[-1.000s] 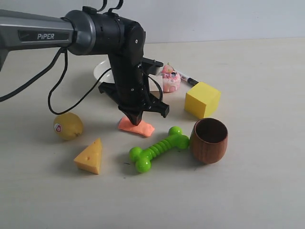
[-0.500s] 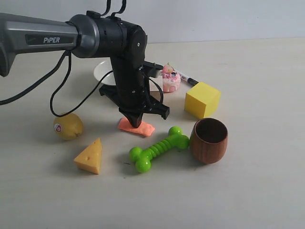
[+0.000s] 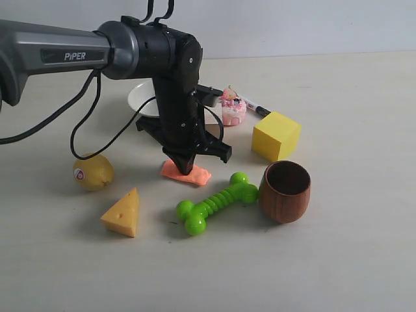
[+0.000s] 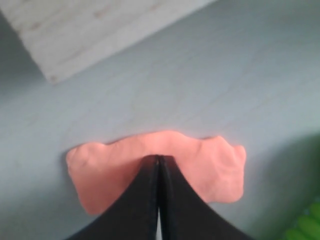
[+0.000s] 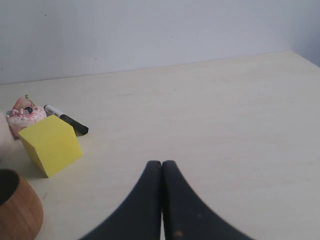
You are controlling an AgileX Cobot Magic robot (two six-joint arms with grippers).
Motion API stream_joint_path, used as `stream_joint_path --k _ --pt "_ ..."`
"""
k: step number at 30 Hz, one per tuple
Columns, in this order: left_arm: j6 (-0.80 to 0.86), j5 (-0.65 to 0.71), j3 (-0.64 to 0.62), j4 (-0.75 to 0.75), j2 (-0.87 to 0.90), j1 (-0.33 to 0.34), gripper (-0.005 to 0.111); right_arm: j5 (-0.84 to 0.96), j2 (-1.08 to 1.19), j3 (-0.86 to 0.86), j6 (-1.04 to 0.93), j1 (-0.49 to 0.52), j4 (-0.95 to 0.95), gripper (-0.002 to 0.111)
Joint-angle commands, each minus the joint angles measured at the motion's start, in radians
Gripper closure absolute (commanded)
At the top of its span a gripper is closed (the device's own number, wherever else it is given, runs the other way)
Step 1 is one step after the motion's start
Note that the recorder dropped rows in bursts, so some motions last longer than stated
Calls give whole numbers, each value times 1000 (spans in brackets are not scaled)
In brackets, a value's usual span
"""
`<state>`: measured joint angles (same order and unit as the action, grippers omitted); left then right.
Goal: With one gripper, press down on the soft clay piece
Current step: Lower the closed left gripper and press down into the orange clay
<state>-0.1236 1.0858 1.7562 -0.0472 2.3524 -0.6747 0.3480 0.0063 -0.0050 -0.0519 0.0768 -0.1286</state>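
Exterior view: my left gripper (image 3: 185, 168), fingers together, points straight down with its tip on the clay (image 3: 198, 176). The clay is a flat salmon-orange slab lying on the table (image 3: 351, 260), just behind the green bone toy (image 3: 216, 203) and to the right of the lemon (image 3: 93, 171). Also listed are a cheese wedge (image 3: 123, 213) in front, a wooden cup (image 3: 285, 191) beside the bone toy, a yellow cube (image 3: 276, 135), and a white plate (image 3: 138, 97), pink cake toy (image 3: 233, 109) and marker (image 3: 258, 108) farther back. Left wrist view: the two black fingers (image 4: 137, 200) meet flush, with only a seam between them and nothing clamped. Their tip sits on the middle of the clay (image 4: 210, 165), near one long edge, and lumpy lobes spread out to either side. Right wrist view: my right gripper (image 5: 161, 164) is likewise closed on nothing, over bare table. The clay is not in this view. Handling, as I judge it: light, soft, matte and likely a little tacky, so it should dent under slight load. It needs no hold; the closed tip belongs on the thick middle rather than the thin rim, which could tear or smear. It may cling to the fingers on lifting.
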Motion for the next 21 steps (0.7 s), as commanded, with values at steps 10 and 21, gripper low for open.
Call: stream_joint_path --k 10,21 --pt "-11 34 -35 4 129 -5 107 -3 -6 5 1 4 0 108" --pt "-11 45 -35 6 128 -5 107 -3 -6 5 1 4 0 108"
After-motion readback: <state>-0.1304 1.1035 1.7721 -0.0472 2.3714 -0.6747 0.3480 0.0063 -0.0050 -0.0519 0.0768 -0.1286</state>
